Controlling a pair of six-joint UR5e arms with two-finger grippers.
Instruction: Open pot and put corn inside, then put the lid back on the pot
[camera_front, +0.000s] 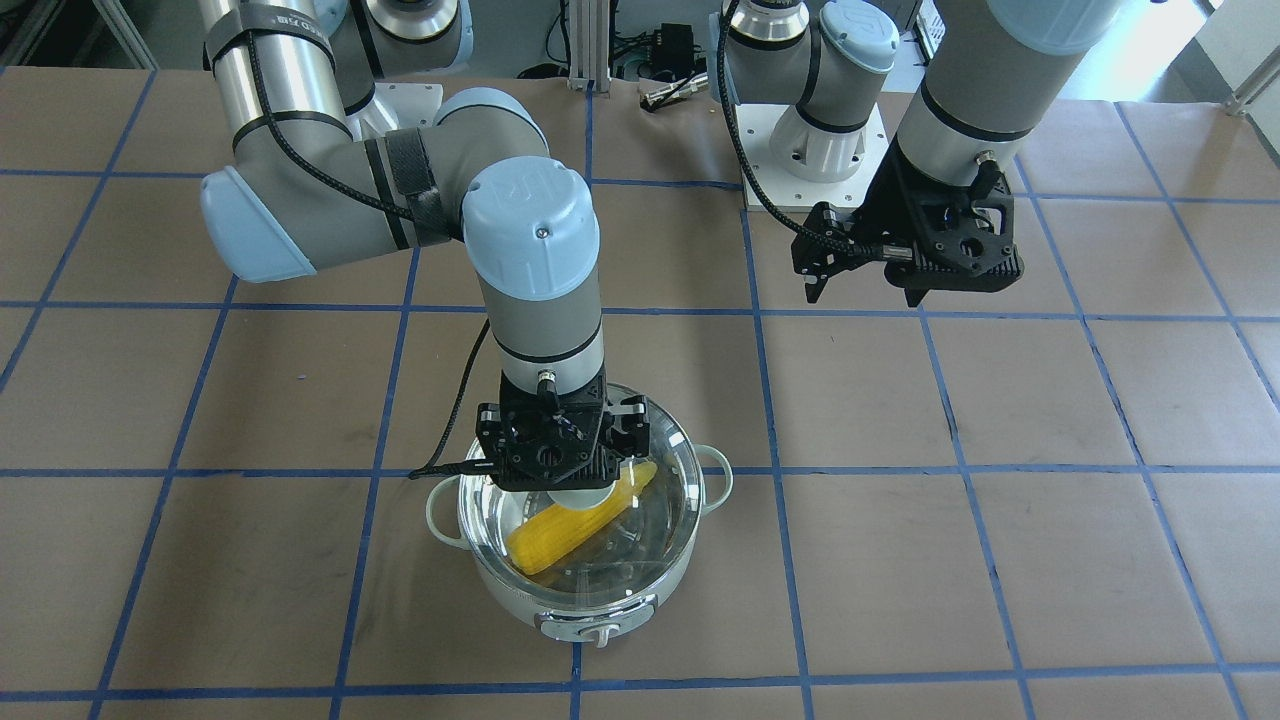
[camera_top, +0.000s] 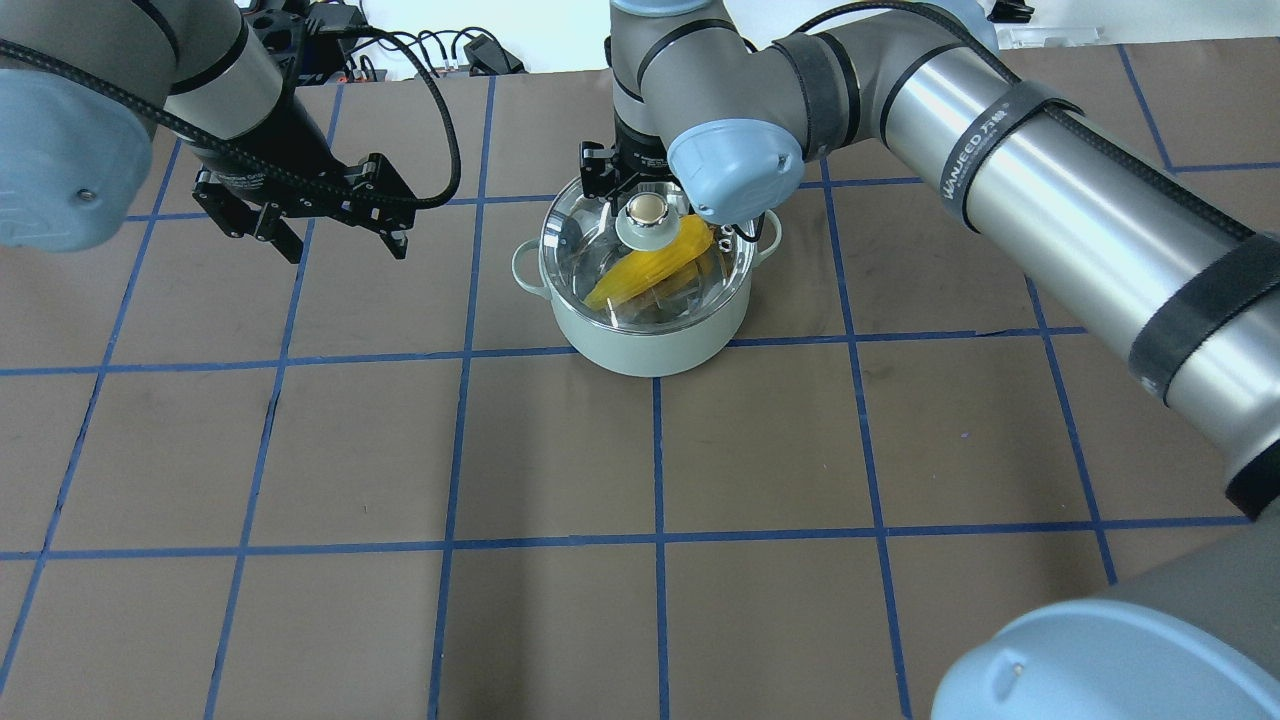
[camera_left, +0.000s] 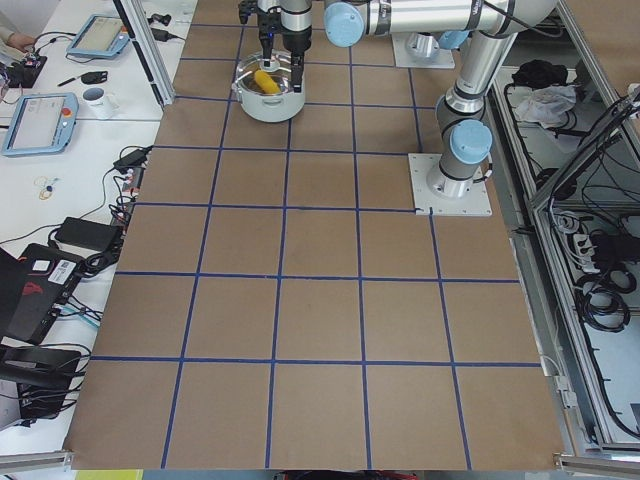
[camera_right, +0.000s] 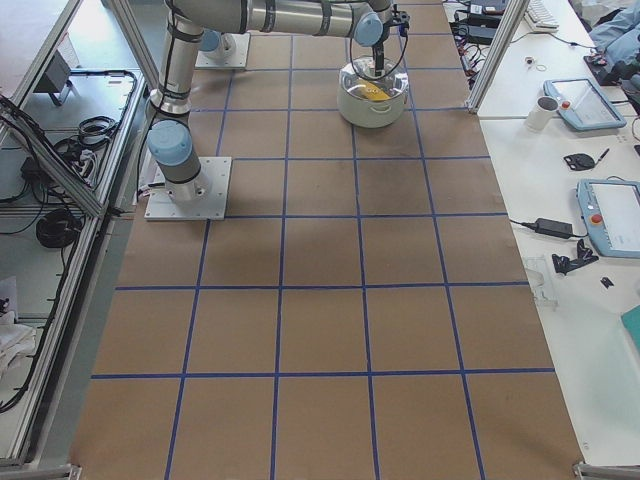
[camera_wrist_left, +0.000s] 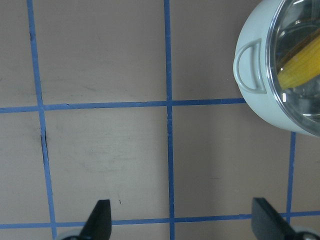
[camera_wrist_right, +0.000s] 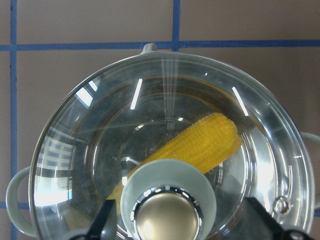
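Note:
The pale green pot (camera_top: 640, 345) stands on the table with its glass lid (camera_top: 585, 250) seated on the rim. The yellow corn (camera_top: 640, 275) lies inside, seen through the glass in the right wrist view (camera_wrist_right: 200, 145) and the front view (camera_front: 570, 535). My right gripper (camera_front: 575, 480) hangs straight over the lid's brass-capped knob (camera_top: 649, 210). Its fingers (camera_wrist_right: 102, 222) stand wide on either side of the knob, open and apart from it. My left gripper (camera_top: 345, 245) is open and empty above the table, to the pot's left.
The table is brown paper with a blue tape grid. The pot's loop handle (camera_wrist_left: 248, 67) shows at the top right of the left wrist view. The pot's control knob (camera_front: 597, 632) faces the operators' side. Cables and a power box (camera_front: 670, 45) lie beyond the table's back edge.

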